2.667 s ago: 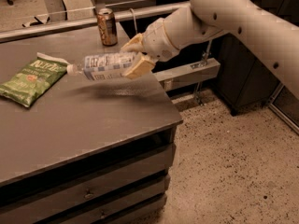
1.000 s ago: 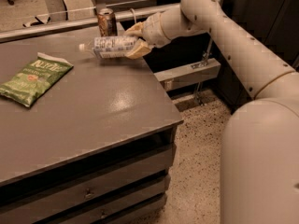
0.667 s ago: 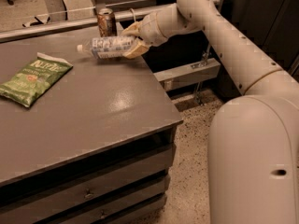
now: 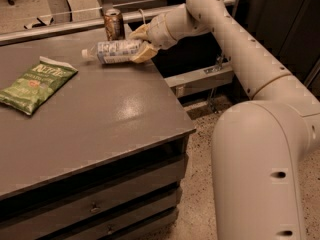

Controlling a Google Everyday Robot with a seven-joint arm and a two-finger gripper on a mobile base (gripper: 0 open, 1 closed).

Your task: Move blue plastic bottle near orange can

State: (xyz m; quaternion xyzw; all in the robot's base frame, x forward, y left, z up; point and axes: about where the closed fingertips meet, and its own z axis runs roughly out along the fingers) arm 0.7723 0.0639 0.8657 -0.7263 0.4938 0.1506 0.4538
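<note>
The blue plastic bottle lies on its side at the far right of the grey table, white cap pointing left. My gripper is opening around the bottle's right end, one yellowish finger above it and one below. The orange can stands upright at the table's back edge, just behind the bottle and a small gap from it. My white arm reaches in from the right.
A green chip bag lies flat at the table's left. The table's right edge drops to a speckled floor. Drawers run along the table's front. A metal rail runs behind the table.
The gripper has carried the bottle from the table's middle back and right, to a spot just in front of the can. Over the last second it has hardly moved.
</note>
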